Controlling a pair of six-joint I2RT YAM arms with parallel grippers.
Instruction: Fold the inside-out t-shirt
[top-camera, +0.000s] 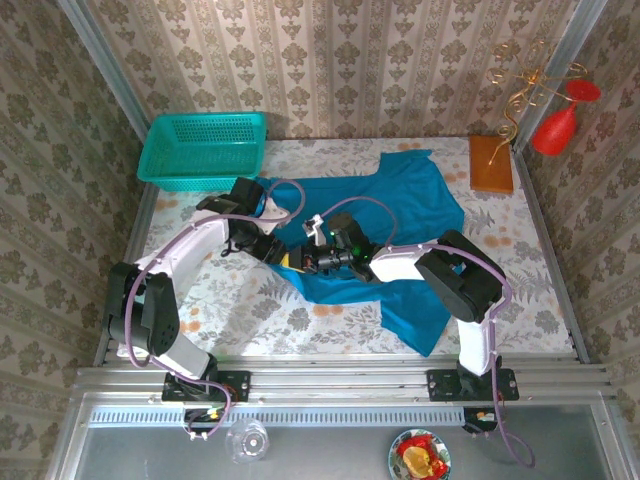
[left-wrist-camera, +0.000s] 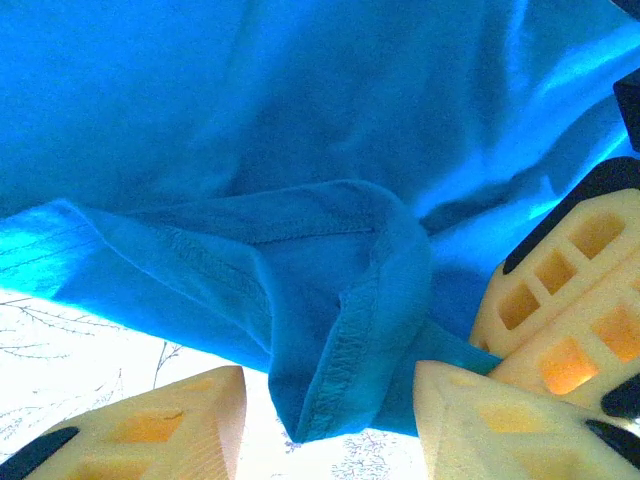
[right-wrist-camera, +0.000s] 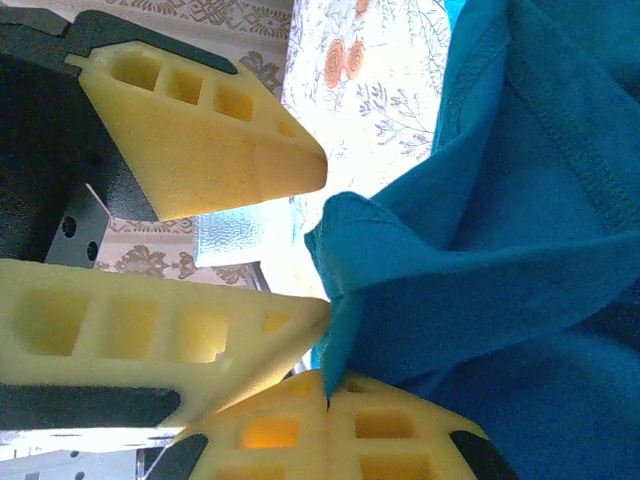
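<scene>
The inside-out t-shirt (top-camera: 420, 200) lies spread over the middle and right of the table, teal-blue with seams showing. Both grippers meet at its left edge. My right gripper (top-camera: 303, 260) is shut on a pinch of the cloth, which runs up from its closed tips (right-wrist-camera: 328, 385). My left gripper (top-camera: 283, 256) faces it with jaws apart. In the left wrist view a hanging fold of the shirt's hem (left-wrist-camera: 345, 380) sits between the left gripper's (left-wrist-camera: 330, 400) fingers, touching neither pad. The right gripper's fingers (left-wrist-camera: 560, 300) show at the right, on the cloth.
A turquoise mesh basket (top-camera: 205, 148) stands at the back left. A brown wooden block (top-camera: 490, 163) and a red ornament (top-camera: 555, 128) are at the back right. Bare floral tablecloth (top-camera: 230, 300) lies in front of the left arm.
</scene>
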